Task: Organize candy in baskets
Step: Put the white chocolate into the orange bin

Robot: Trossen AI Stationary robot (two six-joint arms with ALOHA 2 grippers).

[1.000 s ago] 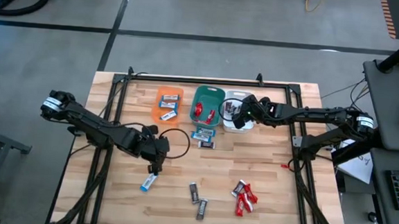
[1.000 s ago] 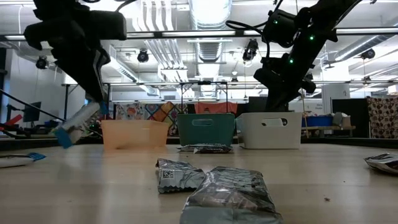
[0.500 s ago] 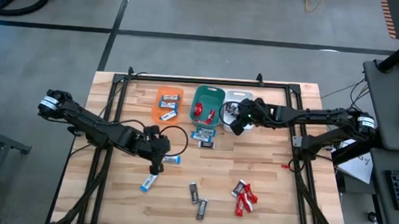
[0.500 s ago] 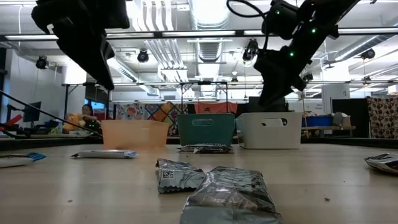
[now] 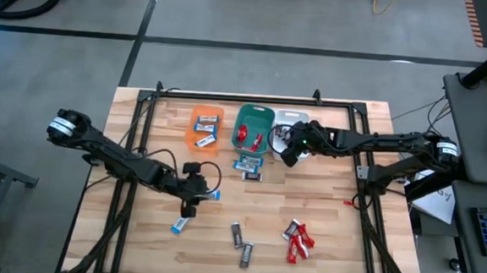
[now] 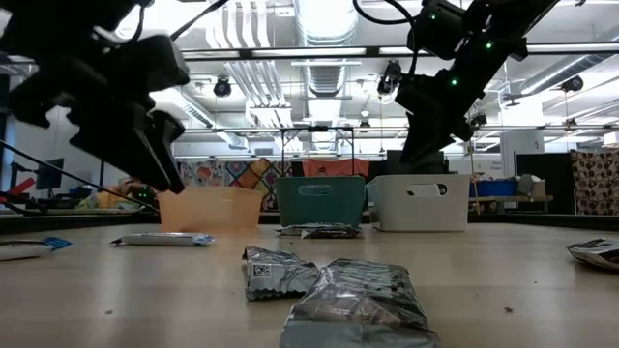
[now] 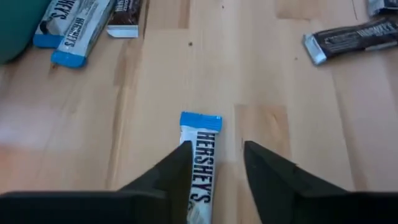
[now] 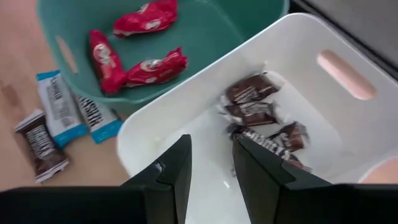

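The left tool (image 7: 216,165) is open over a blue-and-white bar (image 7: 201,167) on the bench (image 5: 322,234), well in front of the orange basket (image 5: 207,127). The right tool (image 8: 210,158) hangs part open and empty above the white basket (image 8: 186,130), likely after dropping candy there.

Three baskets (image 5: 252,129), scattered candy (image 5: 298,240), two arms
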